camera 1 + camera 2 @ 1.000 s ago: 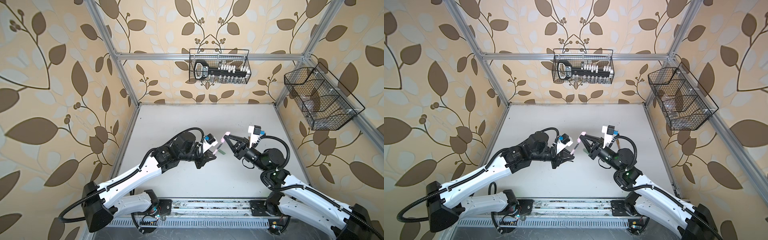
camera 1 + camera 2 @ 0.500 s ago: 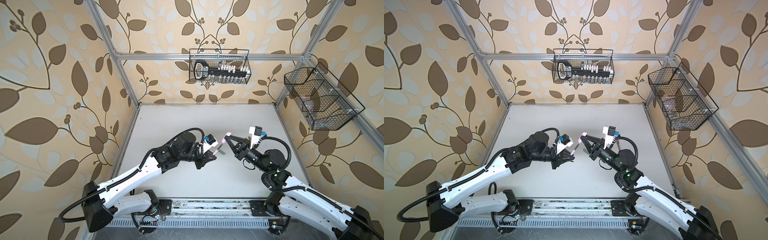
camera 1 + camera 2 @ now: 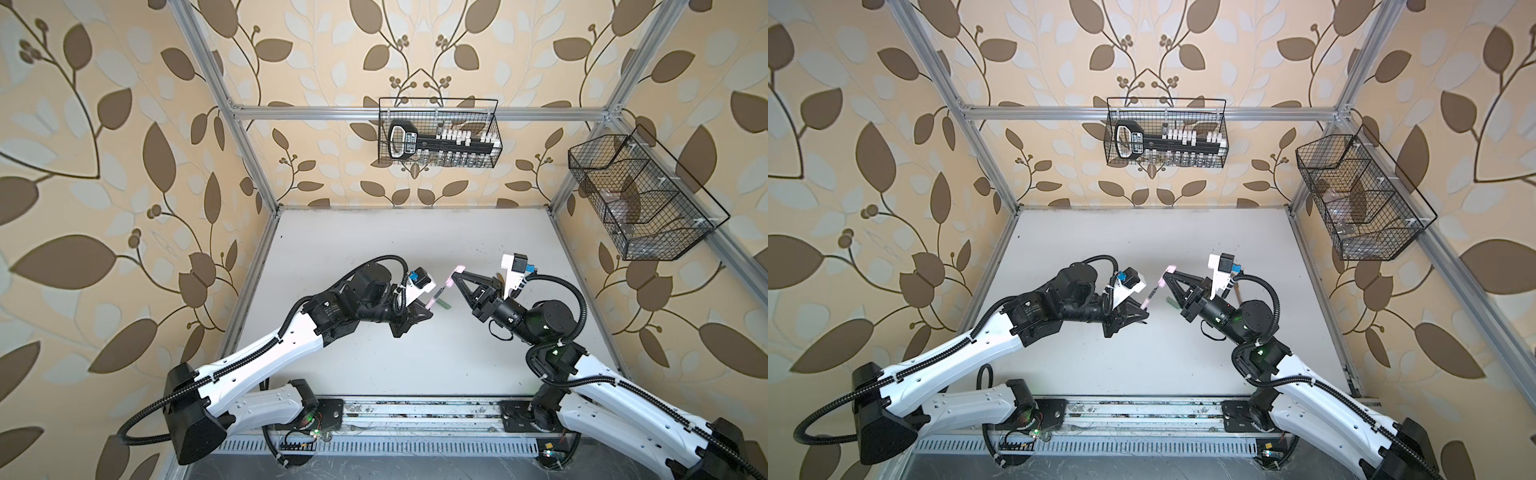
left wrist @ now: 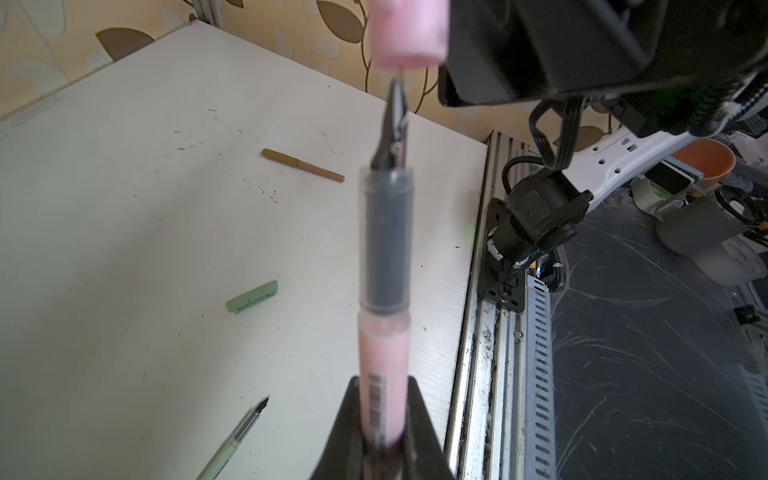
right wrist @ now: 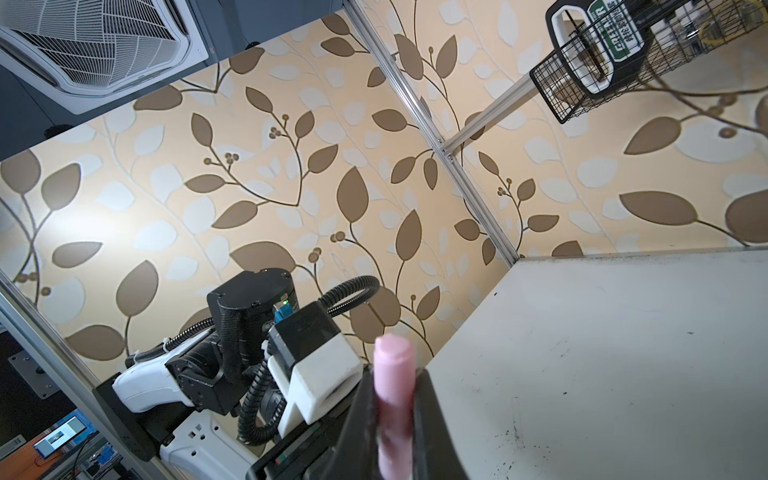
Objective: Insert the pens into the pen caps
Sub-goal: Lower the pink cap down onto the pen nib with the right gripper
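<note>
Two grippers face each other just below centre in both top views, each closed tight on its load. Left gripper (image 4: 380, 399) pinches the pink pen (image 4: 384, 353) low on the barrel, nib pointing at the cap. Right gripper (image 5: 392, 399) pinches the pink cap (image 5: 395, 374). The nib sits at the cap's mouth, not yet inside. Green cap (image 4: 252, 296), green pen (image 4: 237, 432) and tan pen (image 4: 303, 165) lie apart on the table (image 4: 124, 208).

Risks: the nib looks slightly off the cap's axis, so a push could catch the rim, bend the nib, or slide the pen back through the jaws. The long, unsupported barrel may also tilt.
</note>
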`<state>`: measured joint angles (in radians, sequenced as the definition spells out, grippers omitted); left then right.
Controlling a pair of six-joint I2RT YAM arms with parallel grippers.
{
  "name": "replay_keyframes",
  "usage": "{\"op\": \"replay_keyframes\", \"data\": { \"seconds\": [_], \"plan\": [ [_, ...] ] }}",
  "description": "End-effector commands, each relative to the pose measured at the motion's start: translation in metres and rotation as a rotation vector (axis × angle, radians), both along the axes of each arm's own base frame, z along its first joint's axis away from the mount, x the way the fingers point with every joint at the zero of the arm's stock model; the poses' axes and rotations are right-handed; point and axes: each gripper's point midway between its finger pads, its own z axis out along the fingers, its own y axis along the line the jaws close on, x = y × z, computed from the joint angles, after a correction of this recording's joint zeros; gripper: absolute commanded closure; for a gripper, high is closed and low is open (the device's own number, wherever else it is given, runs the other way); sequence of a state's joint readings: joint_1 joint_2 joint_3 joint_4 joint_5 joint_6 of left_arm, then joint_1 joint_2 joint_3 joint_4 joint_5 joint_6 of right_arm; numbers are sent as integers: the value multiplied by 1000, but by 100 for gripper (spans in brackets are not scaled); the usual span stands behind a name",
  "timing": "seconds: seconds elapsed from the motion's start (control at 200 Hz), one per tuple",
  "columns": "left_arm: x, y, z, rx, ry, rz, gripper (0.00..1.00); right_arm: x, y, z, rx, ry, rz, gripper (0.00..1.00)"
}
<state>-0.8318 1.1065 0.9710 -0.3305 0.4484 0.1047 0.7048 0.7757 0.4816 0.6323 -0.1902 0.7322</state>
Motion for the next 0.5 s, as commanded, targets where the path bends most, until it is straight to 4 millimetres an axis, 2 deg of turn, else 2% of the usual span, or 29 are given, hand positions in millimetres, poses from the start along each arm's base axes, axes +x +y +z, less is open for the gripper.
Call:
{"op": "replay_keyframes", "data": {
  "seconds": [0.0, 0.495],
  "plan": [
    [1, -4, 22, -50, -48, -17, 100, -4, 4, -2, 0, -8, 28, 100],
    [6, -3, 25, -57, -71, 13, 100, -5, 16, -12, 13, 18, 60, 100]
  ]
}}
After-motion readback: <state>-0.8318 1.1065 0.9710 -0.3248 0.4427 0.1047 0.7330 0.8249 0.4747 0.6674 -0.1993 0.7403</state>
